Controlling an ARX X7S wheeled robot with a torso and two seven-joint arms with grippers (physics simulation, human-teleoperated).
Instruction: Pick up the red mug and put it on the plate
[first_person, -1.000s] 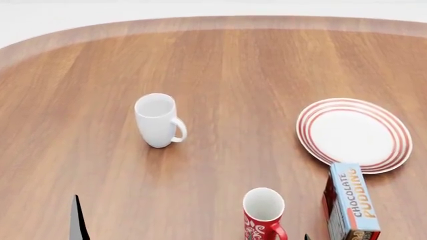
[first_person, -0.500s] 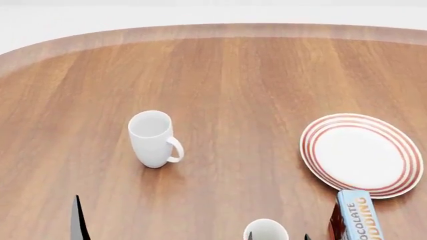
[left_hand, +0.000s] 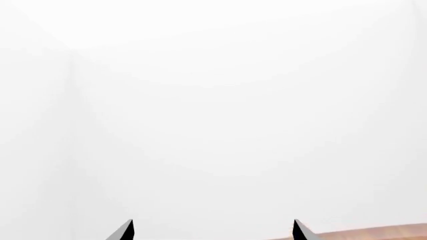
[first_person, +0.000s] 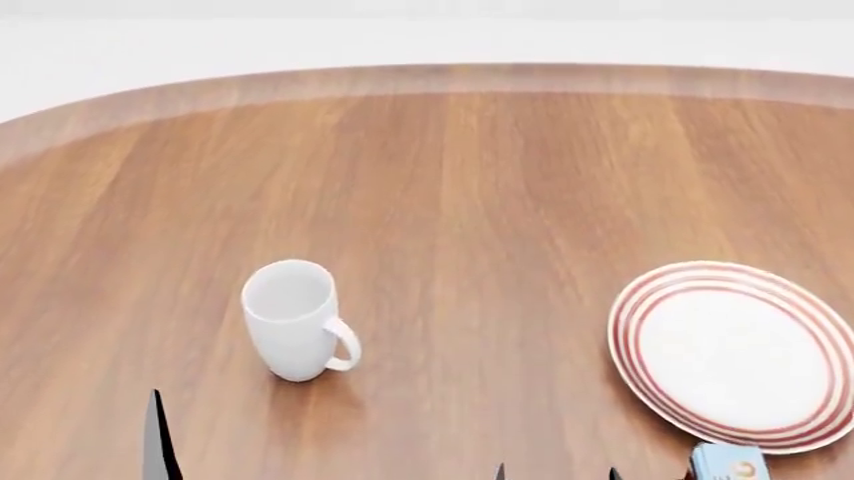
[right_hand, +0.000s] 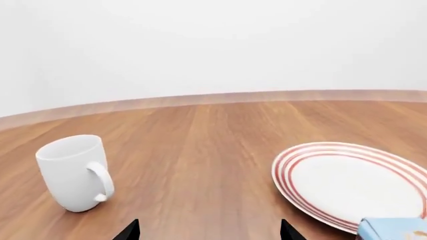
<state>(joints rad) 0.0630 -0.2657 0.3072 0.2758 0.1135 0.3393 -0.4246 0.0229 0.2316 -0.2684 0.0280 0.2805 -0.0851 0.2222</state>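
You are at the approach step with the red mug out of every view, so bring it into sight before you reach, both your left hand (left_hand: 212, 231) and right hand (right_hand: 209, 230) parted and empty, the plate (first_person: 734, 355) bare on the counter (first_person: 467, 200).

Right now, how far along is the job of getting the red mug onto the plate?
Nothing looks done yet. The plate lies bare on the table, and only the white mug stands nearby; the red mug is in no current view. Nothing is in hand: the right gripper and the left gripper both show open, empty tips. Finding, grasping, carrying and placing the red mug all remain.
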